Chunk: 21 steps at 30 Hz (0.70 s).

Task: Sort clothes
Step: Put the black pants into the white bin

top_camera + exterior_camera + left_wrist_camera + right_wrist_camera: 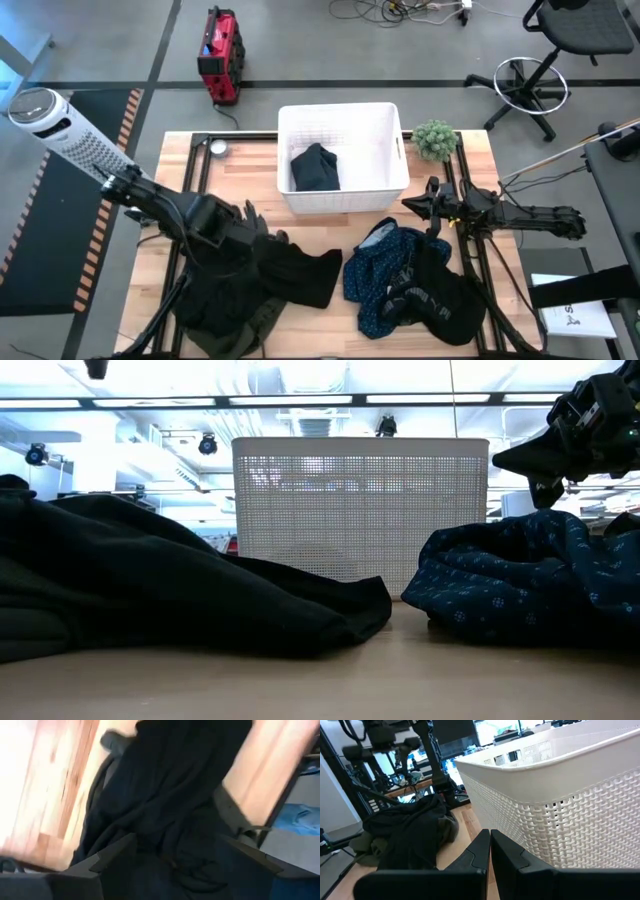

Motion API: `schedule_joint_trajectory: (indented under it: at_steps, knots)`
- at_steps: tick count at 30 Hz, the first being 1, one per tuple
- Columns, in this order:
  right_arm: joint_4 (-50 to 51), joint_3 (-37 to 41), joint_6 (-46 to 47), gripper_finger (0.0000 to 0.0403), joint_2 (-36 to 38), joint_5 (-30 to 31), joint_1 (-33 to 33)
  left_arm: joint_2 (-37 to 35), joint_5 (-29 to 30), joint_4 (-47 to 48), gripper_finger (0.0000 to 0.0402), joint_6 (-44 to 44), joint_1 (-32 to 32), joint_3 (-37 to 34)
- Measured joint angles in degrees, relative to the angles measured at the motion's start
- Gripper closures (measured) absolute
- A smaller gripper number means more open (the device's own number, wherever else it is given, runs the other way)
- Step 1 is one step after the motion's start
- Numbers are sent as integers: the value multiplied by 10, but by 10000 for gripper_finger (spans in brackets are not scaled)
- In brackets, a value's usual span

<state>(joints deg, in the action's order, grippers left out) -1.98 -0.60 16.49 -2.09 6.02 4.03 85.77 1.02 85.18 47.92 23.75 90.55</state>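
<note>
On the left half of the desk (470, 160), the left gripper (255, 228) is down over the black pile (270, 275), with the olive-grey top (240, 335) poking out at its near edge. From its wrist view the jaws look spread, with black cloth bunched between them, but I can't tell whether they've actually got hold of anything yet.

One dark piece (316, 168) already sits in the basket (385, 140) at the far middle, so sorting looks underway. The navy patterned piece (385, 275) lies right of centre, near side, partly under another black piece (440, 295).

The right gripper (418, 203) hangs just right of the basket's near corner, jaws pressed together, holding nothing.

My guess: the left arm is on a pick. Next it needs to close on just one black layer and lift it clear without dragging the olive top along.
</note>
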Motion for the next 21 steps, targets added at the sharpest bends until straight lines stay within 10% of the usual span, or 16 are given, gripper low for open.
schedule_joint_trajectory:
  at_steps: [21]
  knots:
    - [0,0,0,403,0,0,0,-74,-151,-280,187,103,-2,-379]
